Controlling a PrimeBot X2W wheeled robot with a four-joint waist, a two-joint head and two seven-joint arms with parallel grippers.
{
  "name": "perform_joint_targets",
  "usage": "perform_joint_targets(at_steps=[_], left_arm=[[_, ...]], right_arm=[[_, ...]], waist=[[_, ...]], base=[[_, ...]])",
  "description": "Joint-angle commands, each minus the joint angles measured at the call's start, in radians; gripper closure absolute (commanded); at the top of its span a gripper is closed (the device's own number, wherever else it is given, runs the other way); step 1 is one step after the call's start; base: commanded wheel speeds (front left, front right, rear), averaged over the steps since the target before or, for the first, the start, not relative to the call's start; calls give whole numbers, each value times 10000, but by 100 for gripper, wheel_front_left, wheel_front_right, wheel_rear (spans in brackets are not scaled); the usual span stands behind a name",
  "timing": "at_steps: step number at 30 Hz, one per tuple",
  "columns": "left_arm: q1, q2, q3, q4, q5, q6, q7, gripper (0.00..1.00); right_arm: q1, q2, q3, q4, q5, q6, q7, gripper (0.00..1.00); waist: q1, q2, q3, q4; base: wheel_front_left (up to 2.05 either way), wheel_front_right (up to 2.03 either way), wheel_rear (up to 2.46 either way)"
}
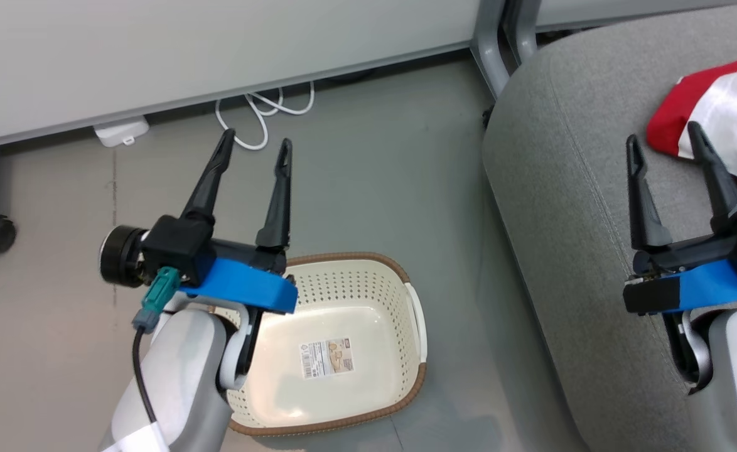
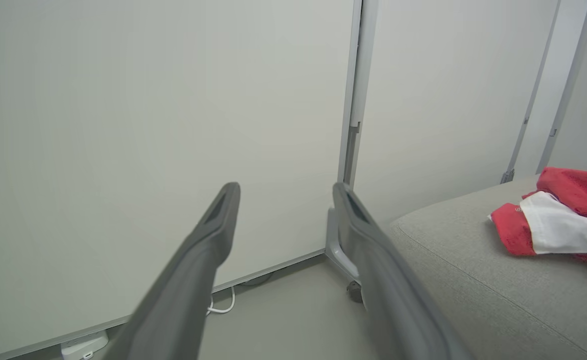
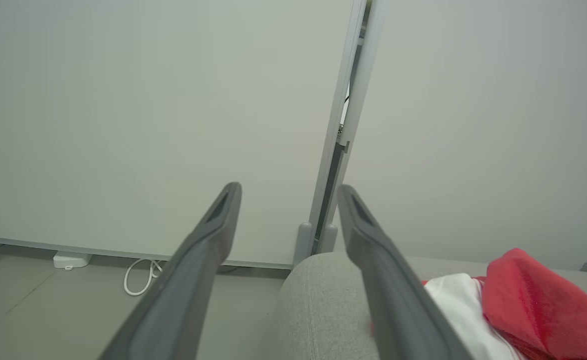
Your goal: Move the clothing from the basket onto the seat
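The basket sits on the grey floor just beside the seat, and it is empty: its pale bottom is bare but for a label sticker. The clothing lies up on the seat as a red and white heap near the far right of the head view, well apart from the basket.

The left gripper hangs above the basket's back left corner with its two dark fingers spread wide and nothing between them. The right gripper is over the seat, jaws equally wide and empty. One of its fingers crosses the edge of the heap in the head view (whether it touches the cloth or only stands above it, I cannot tell).

The heap runs off the picture's edge, so it is probably both garments, but that cannot be confirmed from here.

By my reading the moving is done, since nothing is left in the basket to fetch, and the step in hand is the close of the task. The next move calls for little: draw the right arm back from the heap without catching the cloth, keep both grippers open, and perhaps turn the head right to check the whole pile rests on the seat.
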Motion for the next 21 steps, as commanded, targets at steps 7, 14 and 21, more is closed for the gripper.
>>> perform_joint_targets(at_steps=[7,14,21], left_arm=[[1618,-214,1502,-378,544,-370,-42,0],[3000,-437,2478,-369,901,-745,-42,0],[3820,-638,2989,-245,1079,-1010,-44,0]], right_arm=[[892,425,194,123,216,1,-34,0],[1957,724,-76,430,370,1,-34,0],[2777,878,-177,578,407,1,-34,0]], waist=[[2,-1,-1107,599],[2,-1,-1802,764],[2,-1,-2321,868]], base=[[0,0,0],[0,0,0],[0,0,0]])
